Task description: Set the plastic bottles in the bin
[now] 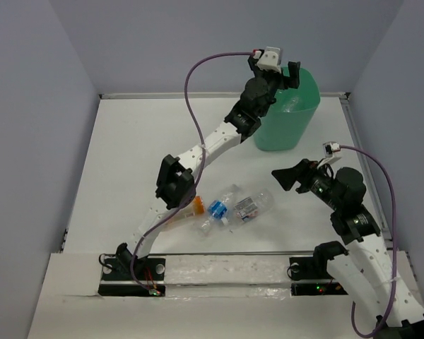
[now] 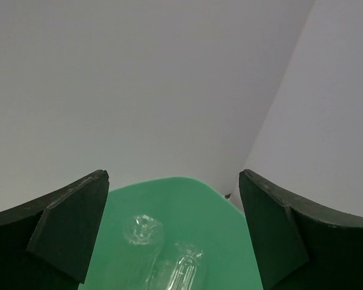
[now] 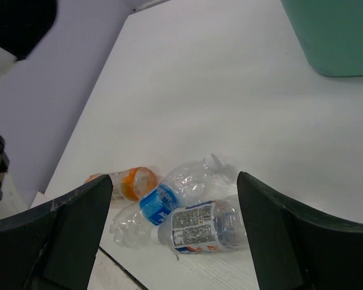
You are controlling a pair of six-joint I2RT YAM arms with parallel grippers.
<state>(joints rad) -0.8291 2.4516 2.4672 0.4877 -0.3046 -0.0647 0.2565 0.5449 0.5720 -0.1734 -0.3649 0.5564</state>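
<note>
Nearest me, bunched on the table (image 1: 127, 162): orange-label bottle (image 3: 130, 183), blue-label bottle (image 3: 154, 205), white-label bottle (image 3: 199, 226) with dense print and a barcode patch. I can't read any of the writing. Right claw (image 1: 281, 180) hangs beside them, wide open and empty. Farthest, left claw (image 2: 172, 176) is spread wide over the bin (image 1: 297, 123), with clear bottles (image 2: 145, 232) lying inside.

The left arm (image 1: 205, 145) slants across the tabletop (image 1: 127, 155) to the bin (image 1: 286, 127), its elbow close by the orange-labelled end of the huddled bottles (image 1: 233, 208). Bare tabletop lies between them and the right tool (image 1: 288, 178), jaws spread. The left tool (image 1: 290, 74), also spread, hangs over the bin's mouth, near the back wall (image 1: 162, 42).
</note>
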